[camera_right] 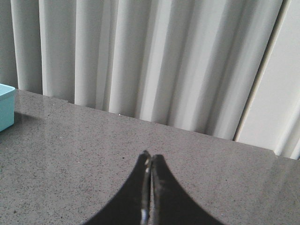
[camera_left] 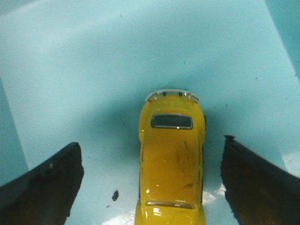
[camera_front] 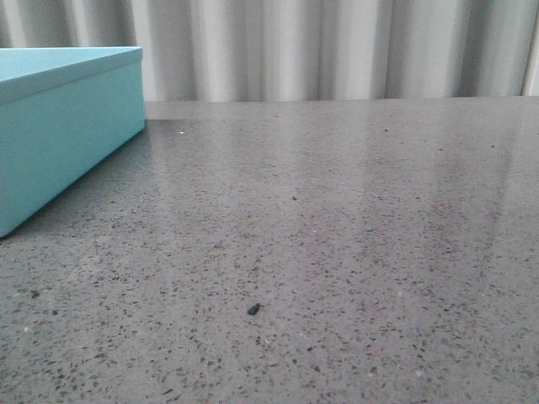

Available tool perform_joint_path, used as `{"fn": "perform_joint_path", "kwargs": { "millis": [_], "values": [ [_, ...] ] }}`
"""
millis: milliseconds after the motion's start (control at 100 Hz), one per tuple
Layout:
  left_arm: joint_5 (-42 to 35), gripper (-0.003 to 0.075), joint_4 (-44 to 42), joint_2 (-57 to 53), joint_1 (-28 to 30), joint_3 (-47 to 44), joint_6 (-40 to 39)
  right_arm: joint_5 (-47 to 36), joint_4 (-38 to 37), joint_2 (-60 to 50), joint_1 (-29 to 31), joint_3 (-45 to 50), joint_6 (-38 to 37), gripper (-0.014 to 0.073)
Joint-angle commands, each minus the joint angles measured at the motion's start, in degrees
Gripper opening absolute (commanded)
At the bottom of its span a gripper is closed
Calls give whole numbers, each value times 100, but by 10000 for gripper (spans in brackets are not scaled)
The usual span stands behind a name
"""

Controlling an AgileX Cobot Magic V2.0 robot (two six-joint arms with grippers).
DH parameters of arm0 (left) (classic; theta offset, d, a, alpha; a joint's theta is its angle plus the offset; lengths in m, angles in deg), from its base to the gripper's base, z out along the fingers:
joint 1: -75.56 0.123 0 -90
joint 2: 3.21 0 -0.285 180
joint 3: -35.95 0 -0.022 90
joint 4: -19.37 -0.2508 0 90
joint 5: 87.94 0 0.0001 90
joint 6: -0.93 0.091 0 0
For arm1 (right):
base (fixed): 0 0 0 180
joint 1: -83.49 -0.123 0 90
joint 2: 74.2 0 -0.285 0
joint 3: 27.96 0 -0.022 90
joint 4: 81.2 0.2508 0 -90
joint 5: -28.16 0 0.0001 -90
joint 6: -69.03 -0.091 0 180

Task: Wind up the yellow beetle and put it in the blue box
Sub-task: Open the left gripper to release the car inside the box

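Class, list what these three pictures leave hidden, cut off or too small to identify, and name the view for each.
1. Front view: the blue box is cut by the left edge; its inside and the car are out of sight.
2. Left wrist view: the yellow beetle is cut off by the bottom edge, and its body hides the wheels; the open left hand flanks it without touching.
3. Front view: the dark speck on the table is too small to identify.
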Motion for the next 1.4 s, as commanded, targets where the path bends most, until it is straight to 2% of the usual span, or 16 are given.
{"fn": "perform_joint_path", "kwargs": {
  "millis": [0,90,140,210,330,380,440,550,650,850,970,1050,1220,1390],
  "values": [
    [-300,584,144,-445,13,411,-93,-421,-43,34,-22,-137,57,-51],
    [-367,579,475,-667,13,688,-93,-421,-43,26,-22,-137,57,-51],
    [-472,549,771,-820,13,790,-93,-421,-43,26,-22,-137,57,-51],
    [-566,456,1160,-1062,13,849,-36,-421,-43,26,-22,-137,57,-51],
    [-505,219,1312,-1470,13,777,11,-421,-43,-53,-22,-137,57,-51],
    [-505,153,1312,-1677,13,658,11,-409,-43,-107,-22,-137,57,-51],
    [-570,109,1312,-1936,13,428,11,-383,-43,-212,-22,-137,57,-51],
    [-842,104,1356,-2494,0,-195,11,-212,-53,-424,-22,-137,57,-51],
    [-1272,103,1716,-3153,-159,-1123,11,89,-148,-621,-22,-137,57,-51],
    [-2906,73,1865,-4725,-639,-3175,11,352,-175,-767,-22,-137,57,-51],
    [-3517,27,1865,-5832,-720,-4084,11,323,-175,-768,-22,-137,57,-51],
    [-3599,-20,1827,-6503,-720,-4572,11,323,-175,-768,-22,-137,57,-51],
    [-3599,-21,1813,-7584,-720,-5554,11,253,-164,-768,-22,-137,57,-51],
    [-3599,-21,2088,-8077,-720,-6023,11,-7,-38,-768,-22,-137,57,-52]
  ]
}}
